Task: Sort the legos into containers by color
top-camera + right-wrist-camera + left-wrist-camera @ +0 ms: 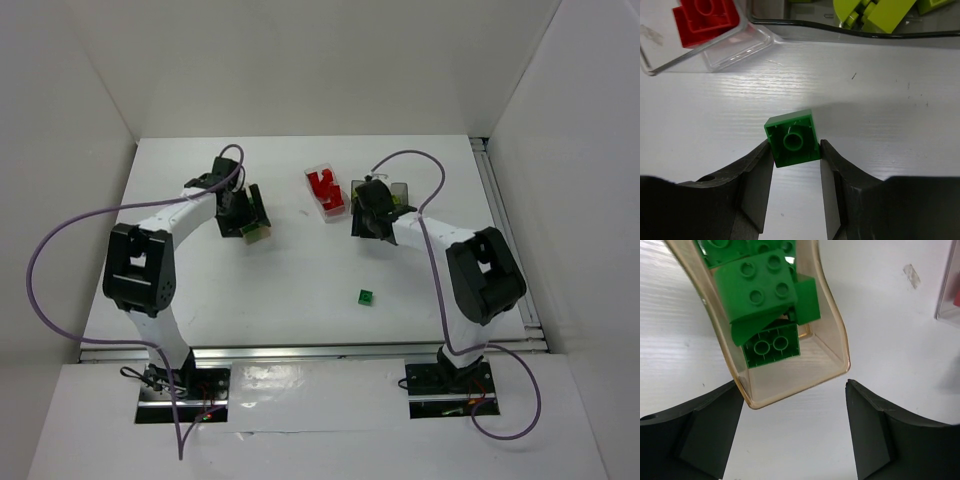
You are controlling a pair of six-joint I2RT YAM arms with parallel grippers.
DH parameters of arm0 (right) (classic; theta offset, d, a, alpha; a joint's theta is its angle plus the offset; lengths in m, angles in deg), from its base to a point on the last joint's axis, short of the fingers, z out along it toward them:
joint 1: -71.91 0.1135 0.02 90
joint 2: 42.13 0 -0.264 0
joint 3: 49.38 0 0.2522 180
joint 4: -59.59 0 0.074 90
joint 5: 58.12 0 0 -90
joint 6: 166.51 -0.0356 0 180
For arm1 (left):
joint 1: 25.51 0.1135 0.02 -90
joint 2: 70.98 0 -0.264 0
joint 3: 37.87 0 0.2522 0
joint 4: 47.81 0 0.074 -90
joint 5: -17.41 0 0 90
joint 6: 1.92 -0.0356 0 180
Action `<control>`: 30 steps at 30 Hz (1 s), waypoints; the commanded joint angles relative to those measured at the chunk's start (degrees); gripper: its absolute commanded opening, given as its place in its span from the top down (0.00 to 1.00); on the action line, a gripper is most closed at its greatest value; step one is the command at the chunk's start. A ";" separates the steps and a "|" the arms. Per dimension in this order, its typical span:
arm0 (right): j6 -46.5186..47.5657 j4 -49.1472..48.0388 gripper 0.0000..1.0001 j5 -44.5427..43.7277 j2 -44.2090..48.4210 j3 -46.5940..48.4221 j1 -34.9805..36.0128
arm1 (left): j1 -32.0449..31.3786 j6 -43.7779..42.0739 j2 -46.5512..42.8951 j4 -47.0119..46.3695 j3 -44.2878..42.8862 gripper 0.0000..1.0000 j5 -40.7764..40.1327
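Two dark green legos are sitting outside the containers, so by my reckoning you are nearing the end of the sort. One green brick (792, 137) is being pinched between the fingers of your right tool (795, 148), just near of the clear container (730, 52) and the smoky grey container (805, 14). I cannot tell whether it is lifted off the worktop (280, 290). The other, a loose green brick (365, 296), is lying alone nearer the arm bases, well apart from every box.

Your left tool (794, 387) is standing wide, its fingers flanking the near end of the tan container (790, 372) without clamping it. That box, on the left, is holding a pile of dark green legos (757, 290). The clear container is holding red legos (702, 15) and the smoky grey container is holding lime legos (875, 10). Both stray greens are waiting for a trip left to the tan container.
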 commanded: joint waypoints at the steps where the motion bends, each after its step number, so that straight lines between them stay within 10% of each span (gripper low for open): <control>1: 1.85 1.46 0.53 -0.56 3.81 2.51 2.50 | -1.27 0.75 -3.10 1.48 -1.48 0.10 -0.66; 14: 4.23 2.25 0.53 -0.99 -10.13 27.45 17.08 | 8.56 0.49 -20.60 17.57 -9.75 0.07 -23.76; 27: 6.87 10.33 0.53 1.73 -30.64 56.12 22.80 | 17.01 -1.36 -23.24 18.54 -3.16 0.07 -17.54; 30: 6.87 11.65 0.39 2.26 -32.31 58.06 22.81 | 18.14 -1.36 -23.85 18.01 -3.68 0.07 -15.88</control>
